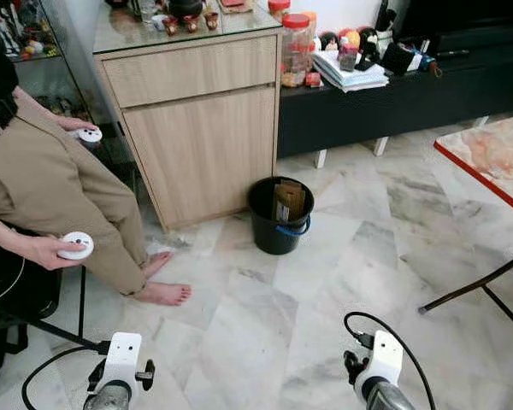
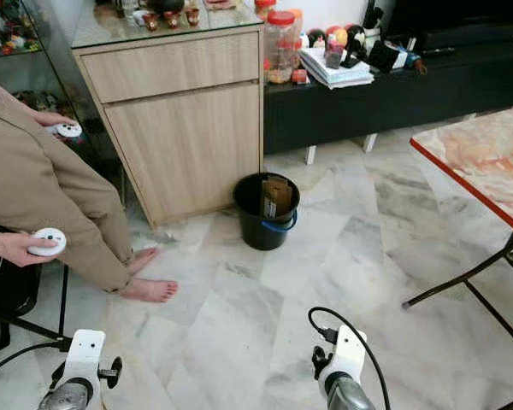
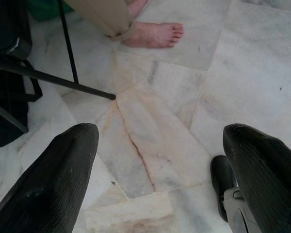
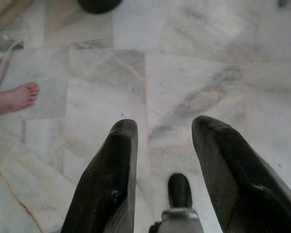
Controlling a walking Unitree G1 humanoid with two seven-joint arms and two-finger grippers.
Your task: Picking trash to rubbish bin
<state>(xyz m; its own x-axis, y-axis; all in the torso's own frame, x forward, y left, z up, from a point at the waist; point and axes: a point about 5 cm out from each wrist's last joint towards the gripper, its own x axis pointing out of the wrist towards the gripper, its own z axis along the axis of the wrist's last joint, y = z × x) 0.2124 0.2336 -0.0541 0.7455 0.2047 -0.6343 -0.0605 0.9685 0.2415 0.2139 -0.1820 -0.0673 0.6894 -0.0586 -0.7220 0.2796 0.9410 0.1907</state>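
Black bin beside cabinet holds brown cardboard.

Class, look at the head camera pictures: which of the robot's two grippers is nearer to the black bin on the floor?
Right. The right gripper hangs low, almost straight back from the black bin across bare marble. The left gripper hangs farther off to the bin's left, near the person's bare foot.
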